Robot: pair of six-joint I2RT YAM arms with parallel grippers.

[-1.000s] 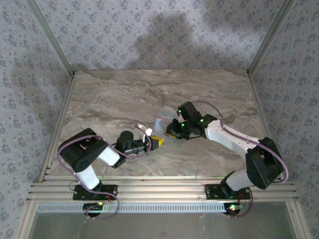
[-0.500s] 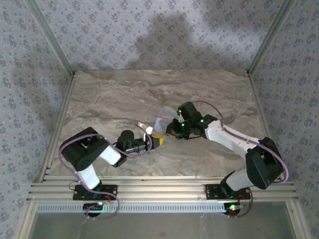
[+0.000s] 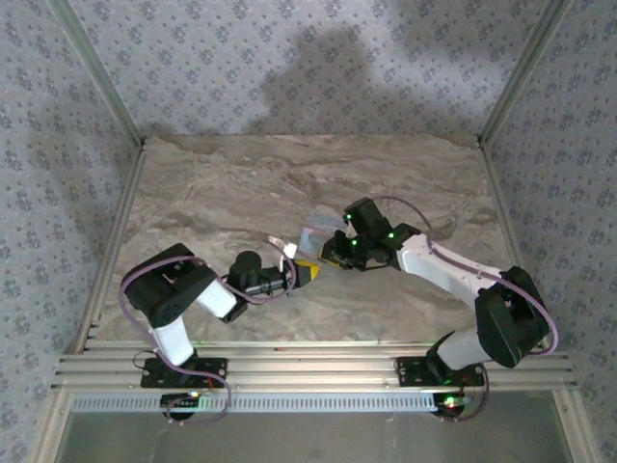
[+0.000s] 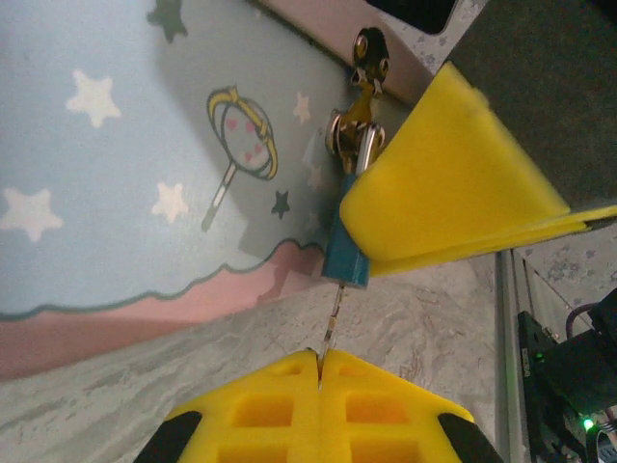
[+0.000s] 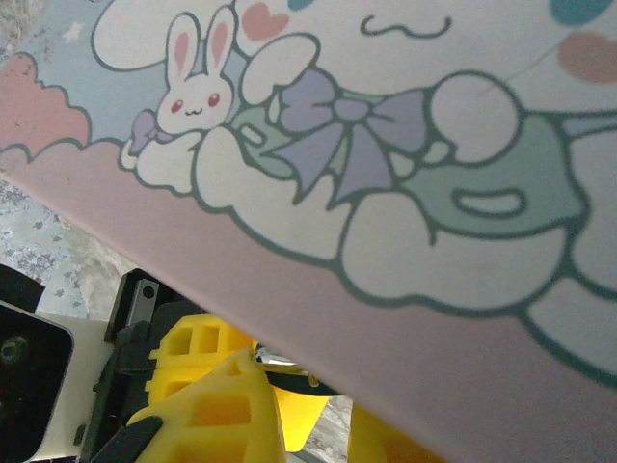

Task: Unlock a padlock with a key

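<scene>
Your right pincer (image 3: 331, 258) is clamped on the padlock (image 4: 345, 262), holding it off the table (image 3: 222, 183) with the keyhole end pointing at 6 o'clock in the left wrist view. That puts the keyhole straight in line with the other arm. The padlock's blue body pokes out from under the yellow finger, just in front of the tin (image 4: 125, 145) with the star and wand drawing. Its shackle and a small ring (image 4: 361, 116) hang out at 12 o'clock. Your left pincer (image 4: 319, 359) is squeezed tight on the key (image 4: 333, 313), with only a thin sliver of blade running from the fingertips up to the bottom of the lock. The blade looks as if it is at the keyhole or just inside (the pictures are too coarse to say how deep). Pinching the key so close to its tip keeps it stiff, and gripping the lock across its body should stop it from swinging as you push. From above, the left pincer sits at 8 o'clock of the right one, nearly touching it, and the tin lies at 11 o'clock. Compared with a second ago, the left arm has crept toward the right pincer, its elbow and wrist have shifted a little, and the gap between the yellow tips has hardly changed. The right arm and the tin have hardly moved.
</scene>
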